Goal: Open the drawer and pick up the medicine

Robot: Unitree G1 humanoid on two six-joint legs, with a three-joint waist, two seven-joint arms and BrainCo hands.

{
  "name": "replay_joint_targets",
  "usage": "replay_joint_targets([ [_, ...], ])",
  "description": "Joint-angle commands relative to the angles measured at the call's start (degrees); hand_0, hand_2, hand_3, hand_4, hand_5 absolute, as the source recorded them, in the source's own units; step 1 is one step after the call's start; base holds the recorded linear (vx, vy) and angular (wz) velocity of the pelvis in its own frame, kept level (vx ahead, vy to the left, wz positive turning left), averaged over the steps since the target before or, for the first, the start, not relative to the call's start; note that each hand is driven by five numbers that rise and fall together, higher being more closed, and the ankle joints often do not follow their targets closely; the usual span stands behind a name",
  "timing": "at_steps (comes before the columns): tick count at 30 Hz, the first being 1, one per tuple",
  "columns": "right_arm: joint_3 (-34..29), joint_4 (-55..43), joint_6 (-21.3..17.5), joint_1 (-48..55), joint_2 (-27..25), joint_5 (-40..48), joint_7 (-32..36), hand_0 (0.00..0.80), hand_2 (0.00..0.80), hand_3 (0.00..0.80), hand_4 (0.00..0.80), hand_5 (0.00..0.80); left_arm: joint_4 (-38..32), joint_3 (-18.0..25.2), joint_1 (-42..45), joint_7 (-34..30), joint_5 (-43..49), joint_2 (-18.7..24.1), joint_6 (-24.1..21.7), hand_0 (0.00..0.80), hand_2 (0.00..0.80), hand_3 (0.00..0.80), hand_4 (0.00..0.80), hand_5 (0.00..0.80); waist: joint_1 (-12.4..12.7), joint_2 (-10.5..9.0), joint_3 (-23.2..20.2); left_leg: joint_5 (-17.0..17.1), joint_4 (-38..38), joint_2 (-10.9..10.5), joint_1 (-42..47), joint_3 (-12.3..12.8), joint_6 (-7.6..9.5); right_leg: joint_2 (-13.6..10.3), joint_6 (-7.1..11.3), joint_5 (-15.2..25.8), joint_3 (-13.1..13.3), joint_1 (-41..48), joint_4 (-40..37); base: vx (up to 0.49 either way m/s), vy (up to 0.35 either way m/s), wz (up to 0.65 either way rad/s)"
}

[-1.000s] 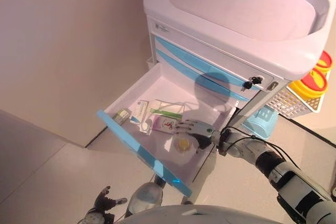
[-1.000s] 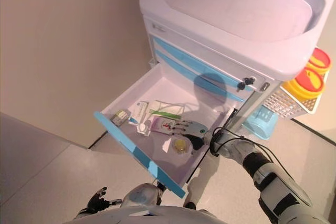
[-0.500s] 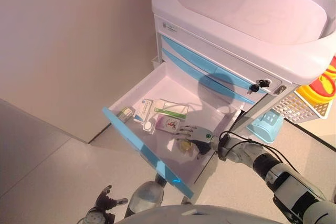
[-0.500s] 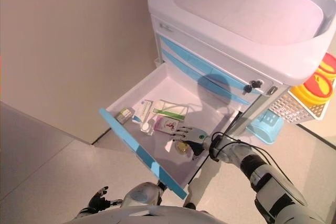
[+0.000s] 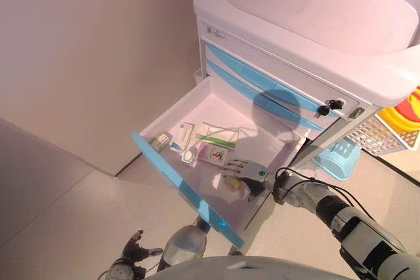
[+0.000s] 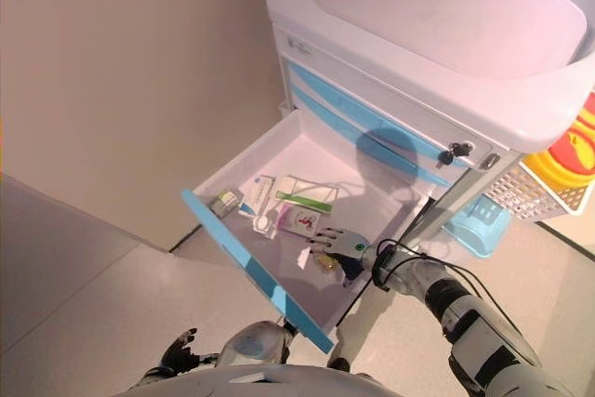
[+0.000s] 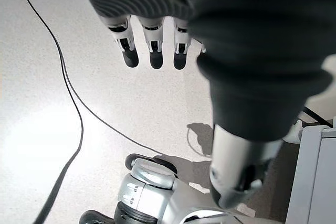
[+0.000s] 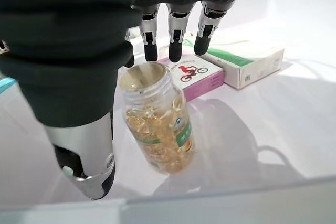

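Observation:
The cart's bottom drawer [image 5: 197, 100] stands pulled out, its blue front [image 5: 187, 191] toward me. A clear bottle of yellow capsules [image 8: 157, 129] sits in its near right part [image 5: 233, 183]. My right hand [image 5: 248, 172] hovers right over the bottle, open, with straight fingers [image 8: 176, 40] past its mouth and the thumb [image 8: 86, 150] beside it. A pink box [image 8: 197, 77] and a white-and-green box [image 8: 247, 61] lie just beyond. My left hand [image 5: 134, 248] hangs open low over the floor.
More small boxes [image 5: 182, 137] and a little white-capped bottle [image 5: 188, 156] lie at the drawer's left. The cart's upper blue drawers [image 5: 262, 83] are shut, with keys [image 5: 331, 105] in the lock. A basket of yellow containers [image 5: 400, 119] and a blue bin [image 5: 336, 157] sit at the cart's right.
The whole picture has shifted, so the camera moved. My right hand has stayed over the capsule bottle and sits slightly lower on it. The left hand has not moved.

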Motion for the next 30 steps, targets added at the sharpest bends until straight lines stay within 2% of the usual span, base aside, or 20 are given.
replay_joint_targets([
  [1,-0.98,-2.23,1.37,1.63,0.06,1.66,-3.80,0.000,0.000,0.000,0.000,0.000,-0.51,-3.13,1.88,0.62,1.55,-0.79,-1.10,0.000,0.000,0.000,0.000,0.000,1.13,0.44,-1.17,-5.21,0.75,-3.06,-0.37,-0.94,1.45,-4.28,2.63,2.89,0.87,-2.76,1.52,0.000,0.000,0.00],
  [9,-1.98,-1.05,2.80,2.30,0.57,0.63,-7.00,0.000,0.000,0.000,0.000,0.000,-1.05,-3.91,2.62,0.23,1.52,-0.98,-1.47,0.000,0.000,0.000,0.000,0.000,1.16,1.03,-1.05,-5.22,0.99,-3.33,-0.40,-1.31,1.46,-4.45,2.58,2.70,0.66,-2.78,1.94,0.000,0.000,0.00],
  [27,-2.63,-0.32,6.66,2.78,1.68,1.46,-7.65,0.000,0.000,0.000,0.000,0.000,-0.58,-4.38,2.66,0.43,1.90,-1.25,-1.84,0.000,0.000,0.000,0.000,0.000,1.13,1.23,-0.65,-5.53,1.63,-3.63,-0.46,-1.61,1.68,-4.75,2.54,2.35,0.64,-2.90,2.84,0.016,0.003,0.01],
  [28,-2.53,-0.31,6.79,2.80,1.75,1.21,-7.61,0.091,0.091,0.091,0.091,0.091,-0.50,-4.26,2.57,0.39,1.93,-1.23,-1.81,0.000,0.000,0.000,0.000,0.000,1.10,1.23,-0.67,-5.51,1.64,-3.63,-0.51,-1.55,1.68,-4.76,2.55,2.34,0.69,-2.97,2.89,0.000,0.000,0.00],
  [29,-2.52,-0.48,6.87,2.87,1.74,1.24,-7.23,0.471,0.471,0.471,0.471,0.471,-0.50,-4.15,2.56,0.33,1.89,-1.17,-1.82,0.000,0.000,0.000,0.000,0.000,1.05,1.24,-0.63,-5.52,1.64,-3.63,-0.51,-1.55,1.69,-4.77,2.55,2.31,0.73,-3.02,2.95,0.000,0.000,0.00],
  [30,-2.46,-0.55,6.89,2.92,1.72,1.23,-6.96,0.762,0.762,0.762,0.762,0.762,-0.44,-4.10,2.50,0.26,1.85,-1.09,-1.86,0.000,0.000,0.000,0.000,0.000,1.01,1.23,-0.59,-5.54,1.66,-3.63,-0.50,-1.54,1.70,-4.77,2.56,2.30,0.77,-3.03,3.00,0.000,0.000,0.00],
])
